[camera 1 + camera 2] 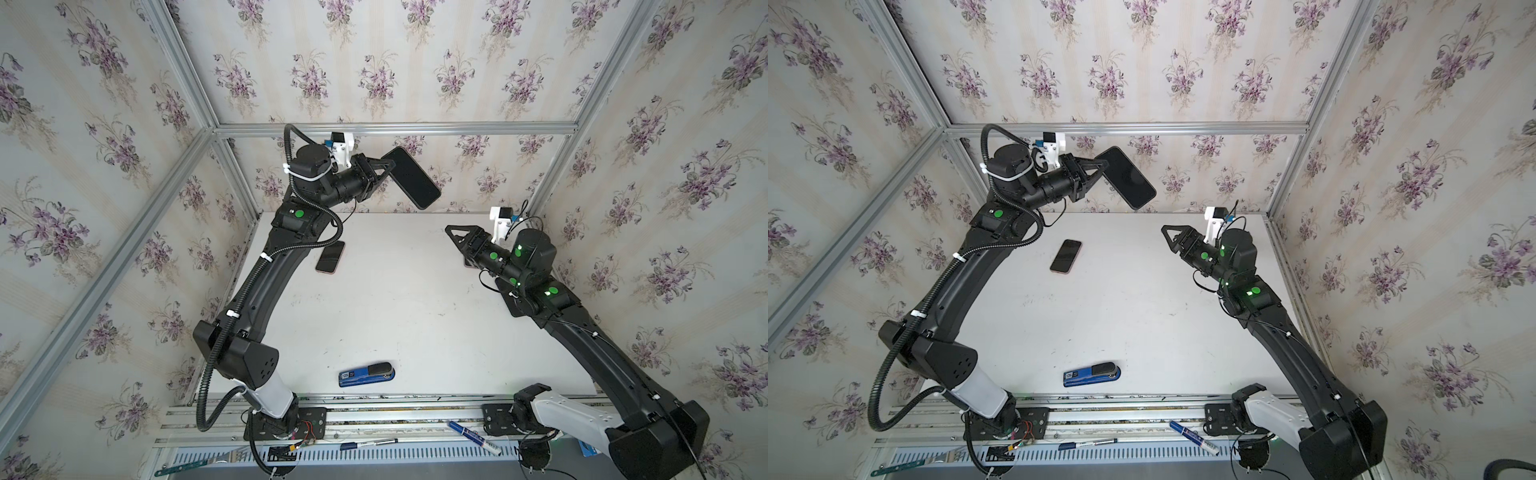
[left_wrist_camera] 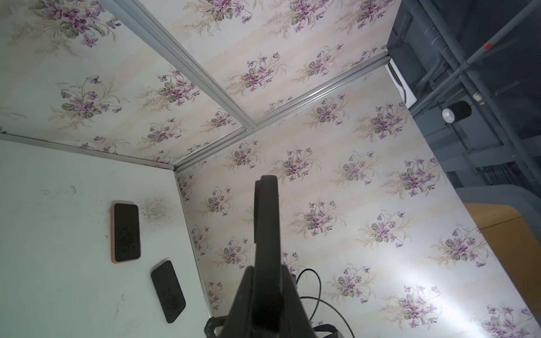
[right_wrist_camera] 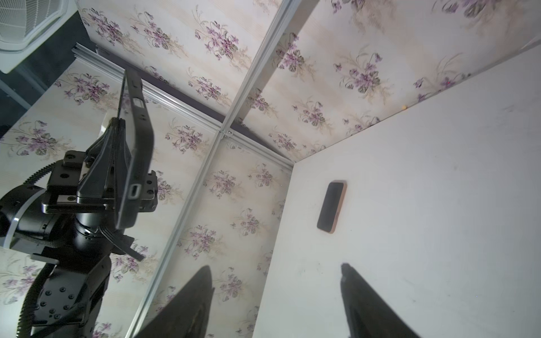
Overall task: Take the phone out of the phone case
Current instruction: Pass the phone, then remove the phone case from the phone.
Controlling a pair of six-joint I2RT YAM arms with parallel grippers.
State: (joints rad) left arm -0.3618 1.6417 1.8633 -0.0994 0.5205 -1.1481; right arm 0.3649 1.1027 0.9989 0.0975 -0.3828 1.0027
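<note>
Phone case of black plastic, slim and with rounded corners, the phone still in it, held high in the air over the far left part of the white table, in front of the flowered back wall. Clamped near one short end by the left gripper, fingers pressed tight on both faces, the long body sticking out free and tilted. Seen edge-on in the left wrist view. In the right wrist view, cut-outs for port and buttons along its rim.

Another phone, with pink edge and dark screen lying flat on the table, screen up, well apart from the case. Apart from both grippers as well. In a top view, one corner of it hidden behind the left arm's forearm.

Right gripper raised over the right side of the table, pointing toward the far left, fingers spread wide and empty.

Close to a pink-edged phone in the left wrist view, a second dark flat shape with rounded corners, nearer to the wall edge. Object or shadow, cannot tell.

Blue and black stapler lying near the front edge of the table, well apart from the phone. Beyond that edge, on the metal rail, a blue-and-white marker and a thin black pen.
</note>
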